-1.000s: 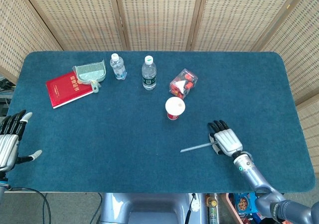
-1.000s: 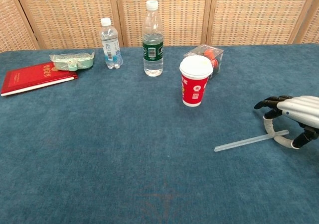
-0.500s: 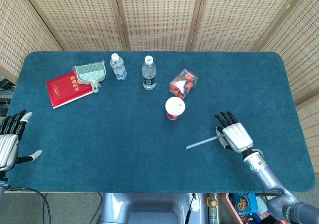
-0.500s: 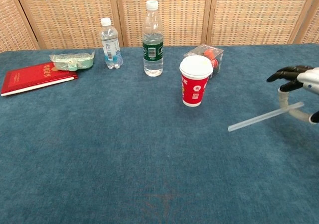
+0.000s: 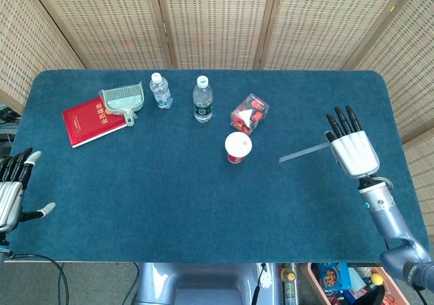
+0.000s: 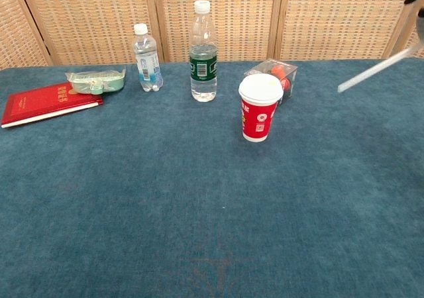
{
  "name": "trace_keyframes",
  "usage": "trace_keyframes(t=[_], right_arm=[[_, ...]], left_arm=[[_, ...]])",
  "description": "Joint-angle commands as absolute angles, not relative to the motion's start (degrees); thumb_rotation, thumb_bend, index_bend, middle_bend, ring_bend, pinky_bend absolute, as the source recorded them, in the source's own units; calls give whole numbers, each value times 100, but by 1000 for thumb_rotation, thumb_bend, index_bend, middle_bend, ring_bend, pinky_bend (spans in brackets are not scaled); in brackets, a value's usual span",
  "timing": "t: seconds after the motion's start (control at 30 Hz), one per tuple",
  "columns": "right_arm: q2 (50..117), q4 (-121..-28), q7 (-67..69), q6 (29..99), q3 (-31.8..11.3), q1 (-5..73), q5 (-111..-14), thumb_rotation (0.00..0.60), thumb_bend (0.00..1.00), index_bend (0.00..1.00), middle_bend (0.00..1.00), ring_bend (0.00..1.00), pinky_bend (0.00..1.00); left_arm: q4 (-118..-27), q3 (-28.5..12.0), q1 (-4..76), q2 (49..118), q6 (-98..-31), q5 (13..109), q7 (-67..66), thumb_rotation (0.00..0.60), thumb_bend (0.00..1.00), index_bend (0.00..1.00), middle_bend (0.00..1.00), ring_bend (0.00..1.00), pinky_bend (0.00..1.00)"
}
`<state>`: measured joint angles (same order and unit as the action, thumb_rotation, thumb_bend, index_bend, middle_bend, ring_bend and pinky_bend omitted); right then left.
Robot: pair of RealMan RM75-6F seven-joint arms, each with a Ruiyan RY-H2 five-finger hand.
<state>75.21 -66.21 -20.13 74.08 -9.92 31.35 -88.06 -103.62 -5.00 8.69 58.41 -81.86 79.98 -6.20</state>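
A thin clear straw [image 5: 303, 154] is held by the right hand [image 5: 352, 149], pinched at its outer end while the other fingers stay spread; in the chest view the straw [image 6: 377, 69] is seen raised well above the blue surface [image 5: 203, 203], its free end pointing toward eight o'clock. The red paper cup [image 5: 238, 146] with a white lid stands at nine o'clock from the straw tip, well apart from it. The step in hand is judged to be the carrying of the lifted straw. A move toward the cup lid would call for the tip to be lowered and aimed finely. The left hand [image 5: 12, 190] is kept open and empty at the surface's near left edge.
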Motion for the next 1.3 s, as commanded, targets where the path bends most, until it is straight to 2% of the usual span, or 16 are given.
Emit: trace_keyframes(t=[0.03, 0.23, 0.4, 0.87, 1.3], right_arm=[[7345, -6632, -2824, 7494, -1267, 3520, -8986, 600, 549, 664, 233, 0, 26], [7251, -6906, -4265, 7219, -1354, 4058, -9310, 600, 577, 664, 242, 0, 62], [7253, -7199, -4923, 7003, -1348, 4295, -9426, 600, 580, 664, 241, 0, 78], [7466, -7411, -5984, 6634, -1401, 4704, -9393, 600, 583, 674, 247, 0, 89], [7805, -7250, -6459, 6406, -1354, 4969, -9331, 600, 586, 675, 254, 0, 102]], left_arm=[[-10362, -515, 870, 5856, -8193, 7970, -649, 600, 58, 0, 0, 0, 0], [-10358, -555, 872, 5888, -8206, 7873, -723, 600, 56, 0, 0, 0, 0], [-10338, -576, 883, 5885, -8172, 7809, -698, 600, 57, 0, 0, 0, 0], [-10331, -553, 911, 5833, -8068, 7824, -570, 600, 56, 0, 0, 0, 0], [-10353, -501, 924, 5805, -8023, 7913, -513, 600, 57, 0, 0, 0, 0]])
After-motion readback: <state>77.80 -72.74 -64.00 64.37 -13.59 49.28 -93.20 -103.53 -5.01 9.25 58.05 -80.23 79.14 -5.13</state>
